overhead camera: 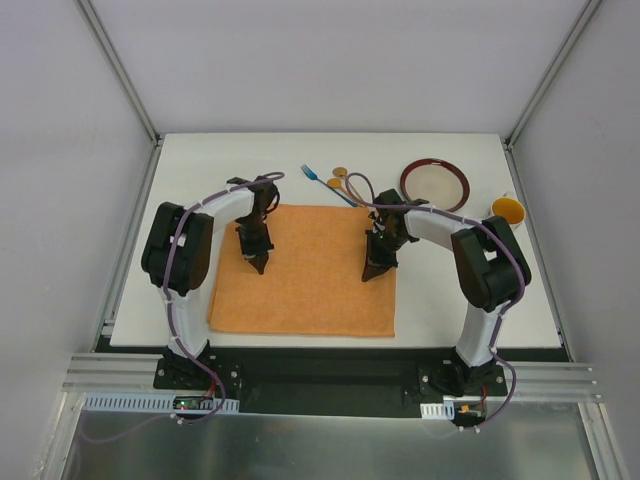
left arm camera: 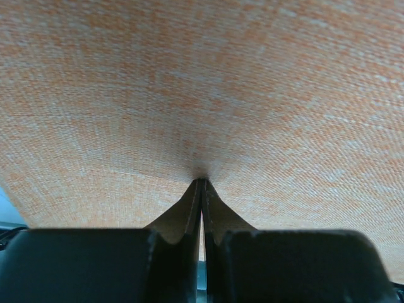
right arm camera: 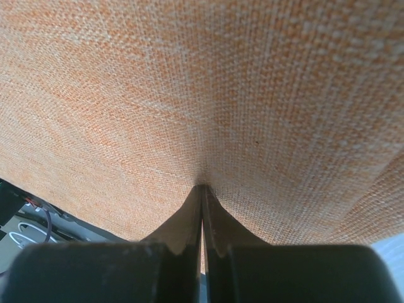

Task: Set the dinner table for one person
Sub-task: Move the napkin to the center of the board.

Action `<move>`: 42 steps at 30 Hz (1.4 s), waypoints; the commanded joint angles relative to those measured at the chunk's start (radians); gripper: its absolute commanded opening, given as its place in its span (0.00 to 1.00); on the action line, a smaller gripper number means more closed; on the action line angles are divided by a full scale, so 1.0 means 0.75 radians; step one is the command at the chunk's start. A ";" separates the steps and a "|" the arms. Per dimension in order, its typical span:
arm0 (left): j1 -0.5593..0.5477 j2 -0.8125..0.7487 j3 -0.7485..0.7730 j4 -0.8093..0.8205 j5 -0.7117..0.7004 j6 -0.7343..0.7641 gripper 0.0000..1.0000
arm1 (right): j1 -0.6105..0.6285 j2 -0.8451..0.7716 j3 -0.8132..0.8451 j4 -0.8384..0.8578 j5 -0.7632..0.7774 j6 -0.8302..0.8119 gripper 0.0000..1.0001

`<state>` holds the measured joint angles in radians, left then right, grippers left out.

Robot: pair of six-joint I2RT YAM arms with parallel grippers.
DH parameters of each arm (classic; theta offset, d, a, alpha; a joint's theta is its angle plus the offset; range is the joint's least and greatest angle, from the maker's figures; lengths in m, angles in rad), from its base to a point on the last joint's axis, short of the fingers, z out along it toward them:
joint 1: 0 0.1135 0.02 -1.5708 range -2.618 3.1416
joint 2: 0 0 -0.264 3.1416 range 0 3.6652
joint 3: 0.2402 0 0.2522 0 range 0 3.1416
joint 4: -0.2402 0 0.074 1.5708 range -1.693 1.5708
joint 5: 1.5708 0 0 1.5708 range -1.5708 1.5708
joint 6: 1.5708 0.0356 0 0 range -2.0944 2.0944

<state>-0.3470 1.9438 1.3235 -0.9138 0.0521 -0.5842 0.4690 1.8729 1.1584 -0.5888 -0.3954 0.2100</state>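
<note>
Pinching orange placemat (overhead camera: 300, 290) w/ jaws closed tight: L gripper (overhead camera: 258, 267) & R gripper (overhead camera: 371, 275). It lies on white bench (overhead camera: 425, 300).

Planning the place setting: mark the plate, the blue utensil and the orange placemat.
plate (overhead camera: 434, 186), top external view, bare centre.
blue utensil (overhead camera: 328, 186), top external view, mid-handle.
orange placemat (overhead camera: 305, 290), top external view, bare middle.

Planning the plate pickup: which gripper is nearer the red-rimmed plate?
The right gripper, near the placemat's right edge; the left gripper stands farther from the plate.
</note>
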 commanded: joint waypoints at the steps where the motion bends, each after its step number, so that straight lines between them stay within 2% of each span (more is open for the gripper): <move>1: -0.047 0.004 0.045 -0.011 0.072 0.006 0.00 | 0.005 0.008 0.032 -0.078 0.155 0.021 0.01; 7: -0.124 0.016 0.058 0.006 0.137 -0.011 0.00 | 0.005 0.012 0.051 -0.121 0.247 0.055 0.01; 15: -0.192 0.028 0.105 0.004 0.223 0.000 0.00 | -0.010 -0.051 0.065 -0.201 0.486 0.109 0.01; 21: -0.196 0.022 0.178 -0.009 0.299 0.014 0.00 | -0.040 -0.082 0.051 -0.221 0.517 0.123 0.01; 23: -0.202 0.034 0.199 -0.025 0.297 0.026 0.00 | -0.047 -0.108 0.035 -0.227 0.578 0.141 0.01; 31: -0.214 0.059 0.274 -0.070 0.286 0.059 0.00 | -0.053 -0.151 0.016 -0.254 0.607 0.184 0.01; 34: -0.214 0.059 0.305 -0.101 0.254 0.073 0.00 | -0.051 -0.169 -0.004 -0.256 0.599 0.199 0.01; 36: -0.212 0.033 0.315 -0.150 0.119 0.047 0.00 | -0.051 -0.188 -0.010 -0.258 0.599 0.207 0.01; 42: -0.098 -0.217 0.160 -0.150 -0.079 -0.096 0.00 | -0.063 -0.260 0.136 -0.285 0.615 0.156 0.01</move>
<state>-0.4816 1.9350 1.5040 -0.9680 0.1276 -0.5869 0.4347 1.7504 1.1629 -0.7639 0.0372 0.3401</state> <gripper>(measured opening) 0.003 0.013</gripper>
